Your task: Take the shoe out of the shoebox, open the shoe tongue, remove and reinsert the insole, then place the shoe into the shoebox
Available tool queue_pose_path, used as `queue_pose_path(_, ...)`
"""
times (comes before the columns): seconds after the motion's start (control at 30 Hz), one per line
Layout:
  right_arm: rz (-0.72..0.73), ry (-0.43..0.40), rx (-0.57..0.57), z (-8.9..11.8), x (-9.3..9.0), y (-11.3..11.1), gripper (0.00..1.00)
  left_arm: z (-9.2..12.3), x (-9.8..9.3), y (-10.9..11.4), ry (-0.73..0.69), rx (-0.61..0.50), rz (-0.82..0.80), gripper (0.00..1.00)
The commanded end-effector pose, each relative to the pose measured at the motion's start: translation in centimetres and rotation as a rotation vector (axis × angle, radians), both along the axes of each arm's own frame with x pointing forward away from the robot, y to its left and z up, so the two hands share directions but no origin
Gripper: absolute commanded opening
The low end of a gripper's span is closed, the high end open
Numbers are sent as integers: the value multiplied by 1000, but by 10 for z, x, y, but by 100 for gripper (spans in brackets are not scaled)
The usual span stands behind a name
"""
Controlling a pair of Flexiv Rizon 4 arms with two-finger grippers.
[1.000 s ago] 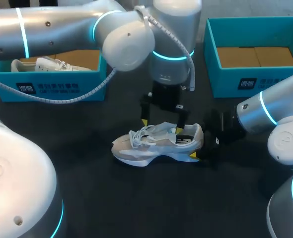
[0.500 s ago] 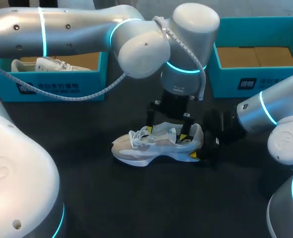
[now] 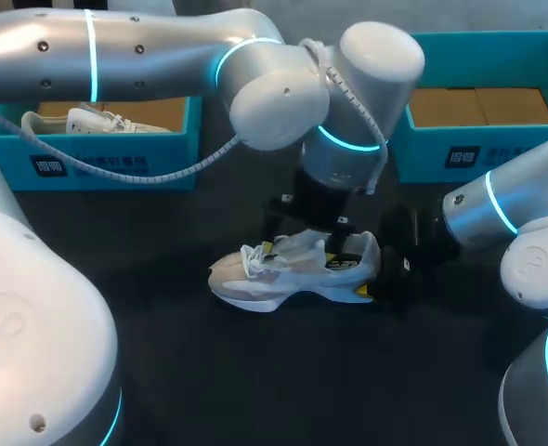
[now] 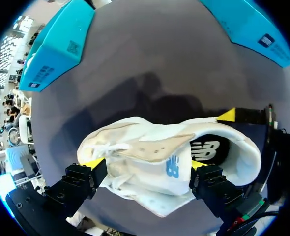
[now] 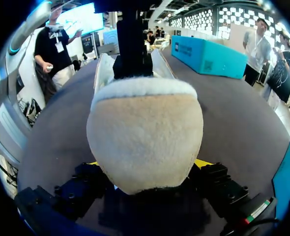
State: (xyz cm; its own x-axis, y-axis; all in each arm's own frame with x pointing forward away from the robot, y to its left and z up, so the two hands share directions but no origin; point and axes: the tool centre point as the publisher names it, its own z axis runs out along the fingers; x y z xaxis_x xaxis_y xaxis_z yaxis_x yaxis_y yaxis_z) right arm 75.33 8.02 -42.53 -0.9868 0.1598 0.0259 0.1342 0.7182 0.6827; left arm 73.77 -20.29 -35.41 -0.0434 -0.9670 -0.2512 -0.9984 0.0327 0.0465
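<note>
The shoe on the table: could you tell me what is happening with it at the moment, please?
The white shoe stands on the dark table, in front of the left shoebox and the right shoebox. The right gripper is shut on its heel, steadying it. The left gripper hangs open over the laces and collar, probably to work on the tongue. A second shoe lies in the left shoebox.

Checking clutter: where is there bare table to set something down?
Bare table lies in front of the shoe, toward the near edge, and between it and the left box. Crowded around the shoe, where the left arm and right arm meet.
</note>
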Motion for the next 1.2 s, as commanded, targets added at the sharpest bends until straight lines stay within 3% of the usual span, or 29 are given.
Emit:
queue_pose_path(0.03, 0, -1, -2, -2, 1, 1, 0, 4, 1, 12, -7, 4, 26, 100)
queue_pose_path(0.37, 0, -1, -2, -2, 1, 1, 0, 22, 0, 36, -37, -37, 82, 100)
queue_pose_path(0.4, 0, -1, -2, -2, 1, 1, 0, 24, -1, 38, -39, -50, 83, 91)
queue_pose_path(0.43, 0, -1, -2, -2, 1, 1, 0, 26, -1, 40, -41, -57, 87, 76)
queue_pose_path(0.47, 0, -1, -2, -2, 1, 1, 0, 27, -1, 41, -43, -63, 88, 45)
queue_pose_path(0.5, 0, -1, -2, -2, 1, 1, 0, 29, -2, 42, -42, -74, 86, 21)
queue_pose_path(0.57, 0, -1, -2, -2, 1, 1, 0, 31, -2, 43, -45, -84, 84, 0)
queue_pose_path(1.2, 0, -1, -2, -2, 1, 1, 0, 62, -9, 76, -86, -257, 118, 0)
